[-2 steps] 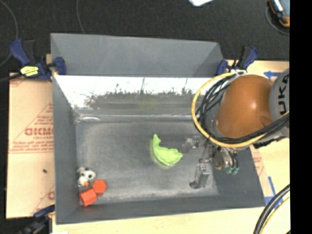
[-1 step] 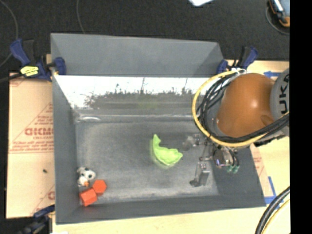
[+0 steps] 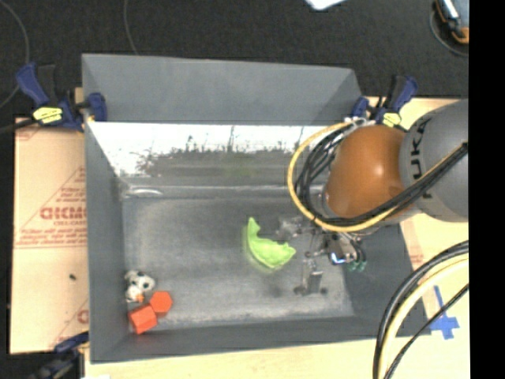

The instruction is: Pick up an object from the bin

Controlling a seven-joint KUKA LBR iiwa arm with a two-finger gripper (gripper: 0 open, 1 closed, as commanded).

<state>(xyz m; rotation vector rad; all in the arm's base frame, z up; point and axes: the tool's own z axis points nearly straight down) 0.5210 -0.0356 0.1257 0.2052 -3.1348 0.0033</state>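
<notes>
A lime-green soft, crumpled thing [image 3: 267, 249] lies on the bin floor a little right of the middle. My gripper [image 3: 303, 257] hangs low under the arm's wrist just right of it, open, with one finger [image 3: 290, 229] behind the green thing's right end and the other finger [image 3: 312, 281] in front of it. The green thing's right edge reaches toward the gap; nothing is held between the fingers.
In the bin's front left corner lie two orange blocks [image 3: 150, 312] and a small white and black toy [image 3: 138, 284]. The arm with its orange cover and cables covers the bin's right side.
</notes>
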